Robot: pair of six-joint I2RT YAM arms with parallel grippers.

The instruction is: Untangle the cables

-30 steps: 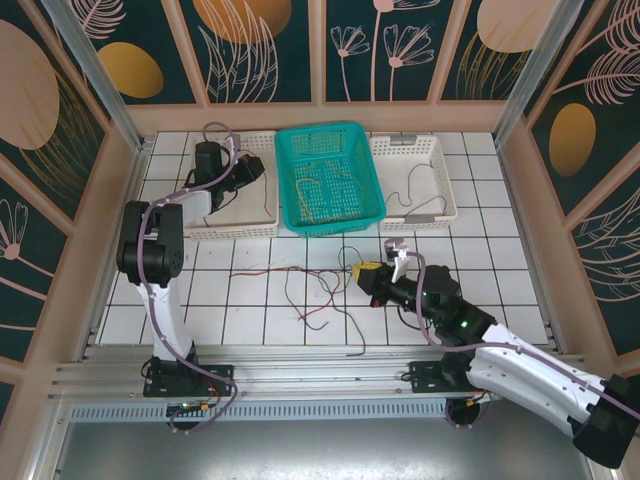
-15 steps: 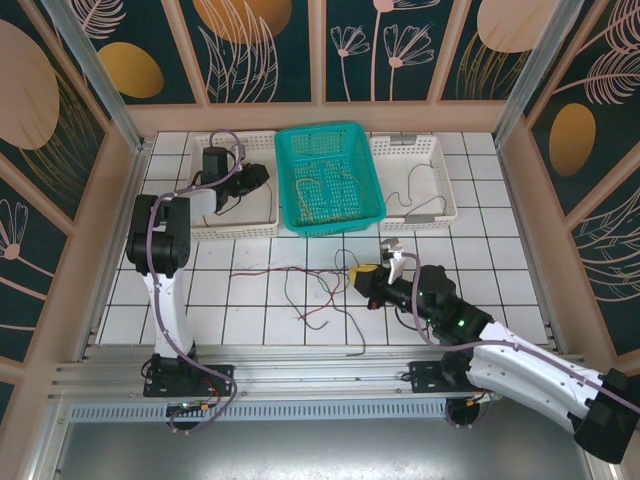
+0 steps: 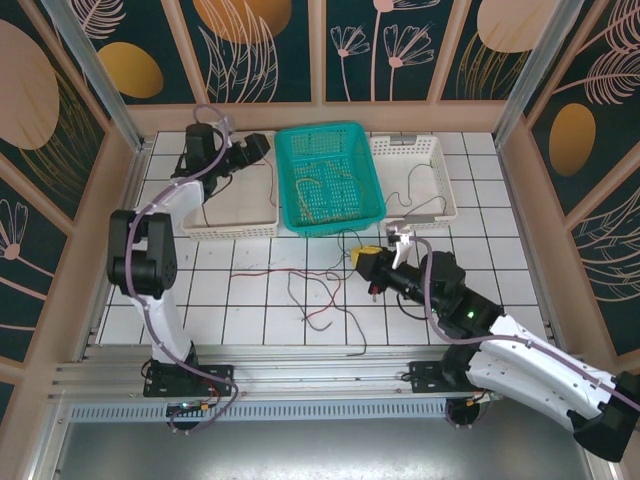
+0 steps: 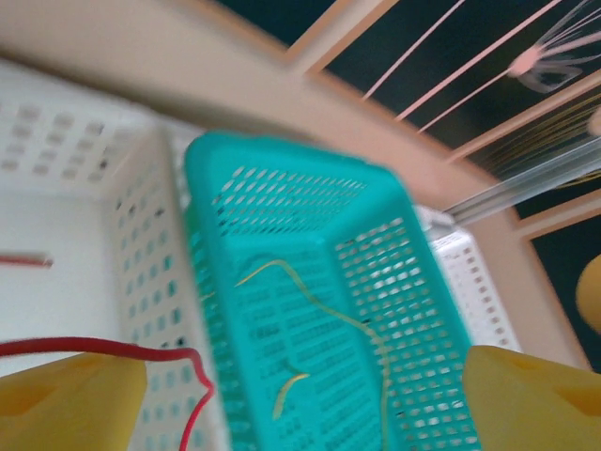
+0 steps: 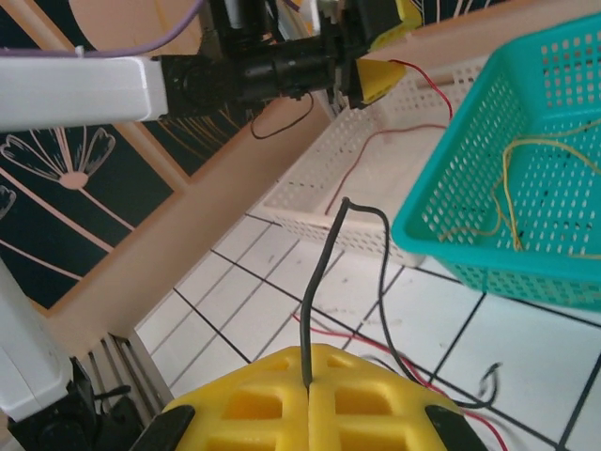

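My right gripper [image 3: 368,258] hovers over the tiles just in front of the teal basket [image 3: 335,227], shut on a black cable [image 5: 319,282] that rises from between its yellow fingers [image 5: 254,395] and loops back down to the floor. My left gripper [image 3: 255,147] hangs above the far right corner of the left white basket [image 3: 232,228], its jaws wide apart. A red cable [image 4: 103,349] runs past its left finger [image 4: 66,404] and drops into that basket. Red cables [image 3: 262,270] and black cables lie crossed on the tiles. Yellow-tan cables [image 4: 319,301] lie in the teal basket.
A second white basket [image 3: 420,222] at the back right holds a black cable [image 3: 415,185]. The three baskets stand in a row along the back wall. Wooden side walls close in the tiled floor, with a metal rail at the near edge.
My left gripper has opened and risen, over the basket's far corner. My right gripper has risen, still shut on the black cable.
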